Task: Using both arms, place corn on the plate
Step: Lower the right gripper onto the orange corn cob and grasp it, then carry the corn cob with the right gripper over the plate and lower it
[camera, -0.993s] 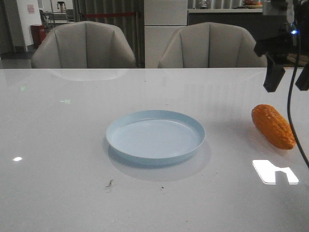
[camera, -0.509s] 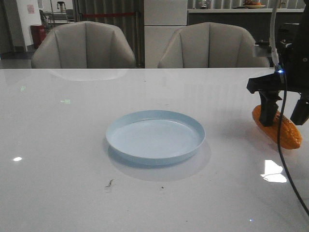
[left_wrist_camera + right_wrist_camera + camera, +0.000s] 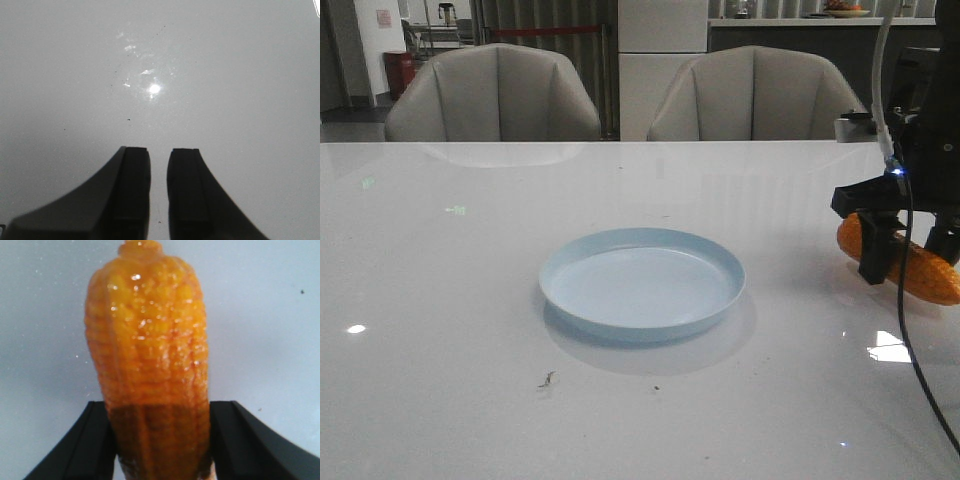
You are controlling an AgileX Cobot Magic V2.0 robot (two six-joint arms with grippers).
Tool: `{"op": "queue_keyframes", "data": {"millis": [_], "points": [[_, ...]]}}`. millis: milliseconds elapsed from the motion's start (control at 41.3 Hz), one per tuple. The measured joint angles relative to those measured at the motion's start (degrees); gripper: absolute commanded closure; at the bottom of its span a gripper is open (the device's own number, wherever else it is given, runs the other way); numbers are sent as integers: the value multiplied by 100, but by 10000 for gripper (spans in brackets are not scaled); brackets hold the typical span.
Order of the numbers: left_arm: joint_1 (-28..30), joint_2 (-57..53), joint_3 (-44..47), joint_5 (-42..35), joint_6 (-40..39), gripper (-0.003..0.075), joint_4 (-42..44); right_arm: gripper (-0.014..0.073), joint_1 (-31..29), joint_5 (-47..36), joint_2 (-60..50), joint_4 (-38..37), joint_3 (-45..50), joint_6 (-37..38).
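In the front view, the pale blue plate (image 3: 642,283) sits flat near the middle of the white tabletop (image 3: 460,300), with two grey chairs (image 3: 492,92) behind the far edge. At about three o'clock from the plate and well apart from it, the orange corn (image 3: 920,272) lies near the right edge of the tabletop, its length running from ten o'clock to four o'clock. The right gripper (image 3: 910,255) is down over the cob, one black finger in front of its near side and the other at the frame's edge, with a black cable (image 3: 903,300) hanging past it. In the left wrist view, the left gripper (image 3: 159,192) hangs above bare tabletop with its two dark fingers (image 3: 134,190) drawn close, only a narrow slit between them and nothing held. In the right wrist view, the corn (image 3: 147,355) fills the middle, tapered tip pointing away, and the gripper (image 3: 160,440) has a finger (image 3: 90,445) pressed against each flank of the cob, clamped on it.
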Motion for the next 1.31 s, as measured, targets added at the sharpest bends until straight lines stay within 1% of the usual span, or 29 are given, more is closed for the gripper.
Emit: {"op": "queue_keyframes", "data": {"millis": [97, 242, 363, 533, 630, 799, 945, 1042, 1187, 1308], "points": [[0, 0, 0, 0, 0, 519, 0, 319, 25, 173, 0, 0, -184, -362], [0, 0, 0, 0, 0, 519, 0, 319, 177, 584, 0, 0, -814, -571], [0, 0, 0, 0, 0, 519, 0, 319, 460, 839, 0, 0, -1446, -651], [0, 0, 0, 0, 0, 519, 0, 319, 1055, 1037, 0, 0, -2204, -1210], [0, 0, 0, 0, 0, 519, 0, 319, 1456, 1074, 0, 0, -2388, -1424], [0, 0, 0, 0, 0, 519, 0, 319, 2149, 1145, 52, 96, -2421, -1522], [0, 0, 0, 0, 0, 519, 0, 316, 2517, 1204, 255, 145, -2431, -1542], [0, 0, 0, 0, 0, 519, 0, 286, 2639, 1263, 473, 157, -2431, -1542], [0, 0, 0, 0, 0, 519, 0, 193, 2688, 1474, 862, 157, -2431, -1544], [0, 0, 0, 0, 0, 519, 0, 153, 2688, 1574, 1132, 157, -2431, -1544]]}}
